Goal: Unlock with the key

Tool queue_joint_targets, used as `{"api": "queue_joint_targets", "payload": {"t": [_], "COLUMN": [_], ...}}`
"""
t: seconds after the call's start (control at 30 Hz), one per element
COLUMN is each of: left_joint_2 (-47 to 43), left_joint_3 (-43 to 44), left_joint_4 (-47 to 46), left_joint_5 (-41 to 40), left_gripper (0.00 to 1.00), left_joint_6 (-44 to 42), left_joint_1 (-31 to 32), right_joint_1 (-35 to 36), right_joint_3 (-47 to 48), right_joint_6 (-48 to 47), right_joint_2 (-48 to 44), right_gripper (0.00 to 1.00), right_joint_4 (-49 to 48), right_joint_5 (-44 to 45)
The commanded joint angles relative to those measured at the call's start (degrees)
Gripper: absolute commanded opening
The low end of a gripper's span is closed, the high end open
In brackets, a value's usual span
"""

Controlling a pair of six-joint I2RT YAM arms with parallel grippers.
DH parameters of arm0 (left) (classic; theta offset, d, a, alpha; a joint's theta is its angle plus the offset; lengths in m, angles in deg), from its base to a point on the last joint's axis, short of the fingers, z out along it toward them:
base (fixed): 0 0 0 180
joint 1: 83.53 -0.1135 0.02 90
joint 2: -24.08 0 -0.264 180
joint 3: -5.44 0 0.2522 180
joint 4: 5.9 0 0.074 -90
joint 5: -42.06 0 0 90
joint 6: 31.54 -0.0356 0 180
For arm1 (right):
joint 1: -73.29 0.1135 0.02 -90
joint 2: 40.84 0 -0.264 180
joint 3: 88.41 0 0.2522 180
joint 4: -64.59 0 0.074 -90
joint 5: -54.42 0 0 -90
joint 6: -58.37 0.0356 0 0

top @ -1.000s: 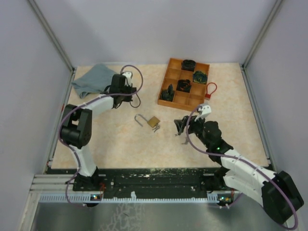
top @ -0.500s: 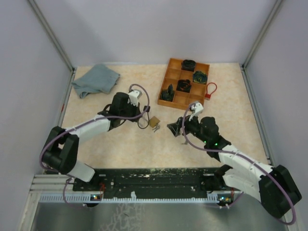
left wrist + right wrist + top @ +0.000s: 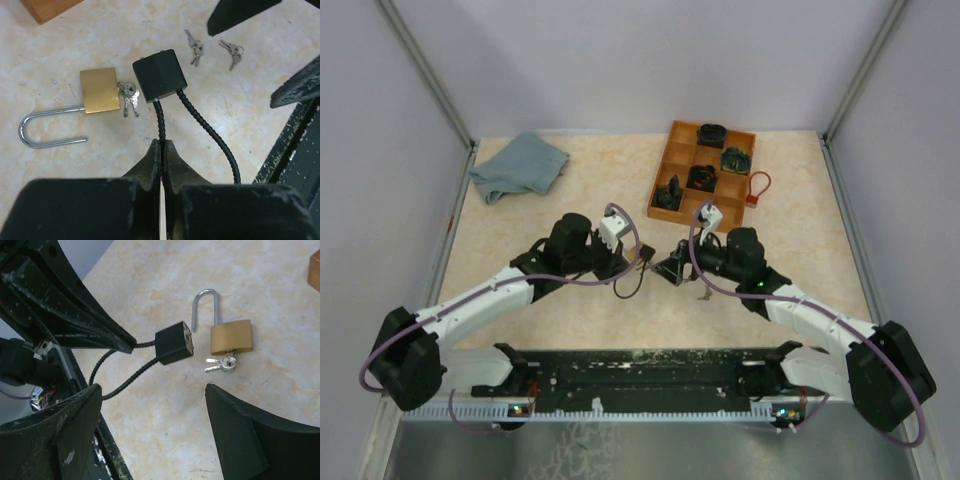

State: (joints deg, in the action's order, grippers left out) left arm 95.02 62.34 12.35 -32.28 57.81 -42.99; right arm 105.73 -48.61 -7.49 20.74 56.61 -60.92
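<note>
Between the arms, left gripper (image 3: 162, 146) clenches the cable lock (image 3: 159, 75); loose keys (image 3: 194, 47) lie beyond, nearer the released right gripper (image 3: 152, 390).

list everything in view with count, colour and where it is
padlock: 1, brass, silver shackle swung open, mid-table
keys: 1 bunch, silver, at the padlock's bottom end
cable lock: 1, black, beside the padlock
loose key sets: 2, silver, just past the cable lock, second at
cloth: 1, grey-blue, far left corner
tray: 1, orange, far side, right of centre
tray items: 4, three black and one green-and-black, separate compartments
loop: 1, red, on the table right of the tray
table: 1, beige marbled
left gripper: 1, black, shut on the cable lock's cable
right gripper: 1, black, open, facing both locks
</note>
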Motion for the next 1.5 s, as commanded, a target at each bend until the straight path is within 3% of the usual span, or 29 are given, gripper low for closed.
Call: {"api": "queue_joint_targets", "payload": {"t": [0.0, 0.2, 0.33, 0.5, 0.9, 1.2, 1.47], "left_joint_2": [-3.91, -8.79, -12.20, -14.15, -13.47, -13.96, -14.61], "left_joint_3": [0.41, 1.42, 0.04, -0.65, -1.29, -1.72, -1.75], "left_joint_4": [5.07, 10.93, 9.87, 8.04, 6.92, 7.02, 7.02], "left_joint_5": [5.25, 9.10, 11.80, 16.27, 17.55, 18.70, 16.92], "left_gripper": [0.00, 0.00, 0.00, 0.00, 0.00, 0.00, 0.00], "left_joint_6": [-6.99, -21.16, -29.17, -33.27, -38.45, -39.89, -40.04], "left_joint_1": [0.95, 1.04, 1.04, 1.12, 2.46, 3.05, 3.32], "right_joint_1": [-0.57, -0.54, -0.50, -0.46, -0.44, 0.00, 0.09], "right_joint_3": [6.20, 6.88, 7.02, 7.01, 7.77, 8.51, 8.02], "right_joint_6": [0.06, 2.34, 4.02, 5.92, 8.75, 10.54, 10.50], "right_joint_2": [0.25, 0.60, 2.78, 3.65, 4.17, 7.06, 7.86], "right_gripper": [0.84, 0.83, 0.78, 0.75, 0.64, 0.37, 0.00], "right_joint_4": [2.08, 1.56, 1.16, -1.47, -4.15, -7.00, -6.82], "right_joint_5": [-6.28, -10.10, -12.44, -16.53, -22.25, -25.38, -28.13]}}
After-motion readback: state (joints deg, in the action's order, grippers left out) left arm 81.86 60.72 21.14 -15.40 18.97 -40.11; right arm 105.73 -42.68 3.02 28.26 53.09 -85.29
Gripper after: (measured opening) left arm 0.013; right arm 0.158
